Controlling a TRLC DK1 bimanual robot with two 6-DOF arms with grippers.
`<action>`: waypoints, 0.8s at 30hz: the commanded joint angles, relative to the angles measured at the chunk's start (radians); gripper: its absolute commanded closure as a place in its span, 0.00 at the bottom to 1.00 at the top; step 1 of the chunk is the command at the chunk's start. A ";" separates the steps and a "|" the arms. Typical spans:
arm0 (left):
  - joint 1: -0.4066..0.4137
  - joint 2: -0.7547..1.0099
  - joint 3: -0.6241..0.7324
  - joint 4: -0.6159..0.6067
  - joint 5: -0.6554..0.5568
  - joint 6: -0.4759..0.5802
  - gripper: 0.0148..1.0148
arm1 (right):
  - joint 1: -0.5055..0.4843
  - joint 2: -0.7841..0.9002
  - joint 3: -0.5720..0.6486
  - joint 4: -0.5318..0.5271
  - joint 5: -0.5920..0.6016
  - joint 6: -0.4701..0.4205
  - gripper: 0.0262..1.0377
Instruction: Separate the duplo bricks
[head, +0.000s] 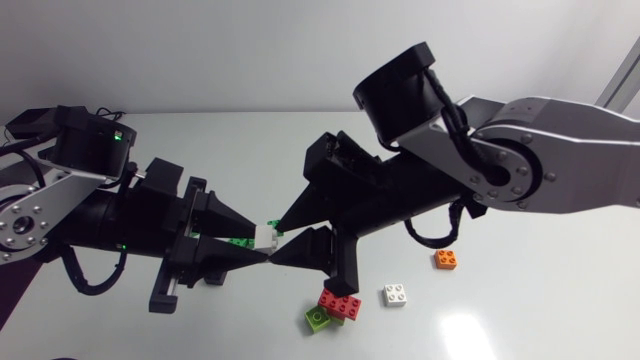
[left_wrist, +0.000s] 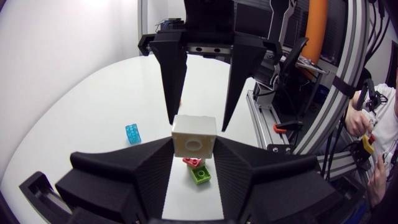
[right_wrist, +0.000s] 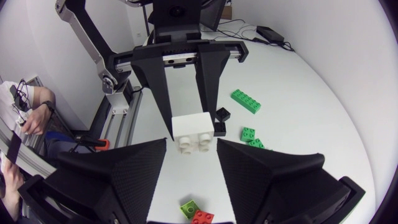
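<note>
A white duplo piece (head: 266, 236) hangs above the table between both arms. My left gripper (head: 261, 244) comes in from the left and is shut on it. In the left wrist view the white piece (left_wrist: 194, 135) sits pinched between my left gripper's (left_wrist: 194, 149) fingers, its hollow underside towards the camera. My right gripper (head: 277, 241) faces it from the right, open, one finger on either side of the piece and a small gap on each. The right wrist view shows the white piece (right_wrist: 194, 132) just ahead of my right gripper (right_wrist: 191, 143), studs towards the camera.
On the table under the grippers lie a red brick (head: 341, 303) on a lime one (head: 318, 318), a white brick (head: 396, 295) and an orange brick (head: 447, 260). Further off lie a long green brick (right_wrist: 249, 101), small black bricks (right_wrist: 221, 115), green bricks (right_wrist: 248, 134) and a cyan brick (left_wrist: 132, 132).
</note>
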 joint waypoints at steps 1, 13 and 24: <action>-0.014 -0.005 0.025 -0.016 0.016 0.024 0.68 | 0.008 -0.013 -0.029 0.000 -0.012 0.004 0.57; -0.031 -0.014 0.023 -0.042 0.017 0.032 0.68 | 0.018 -0.042 -0.040 0.002 -0.013 0.004 0.62; -0.049 -0.019 0.022 -0.051 0.016 0.032 0.68 | 0.025 -0.045 -0.040 0.007 -0.013 0.007 0.61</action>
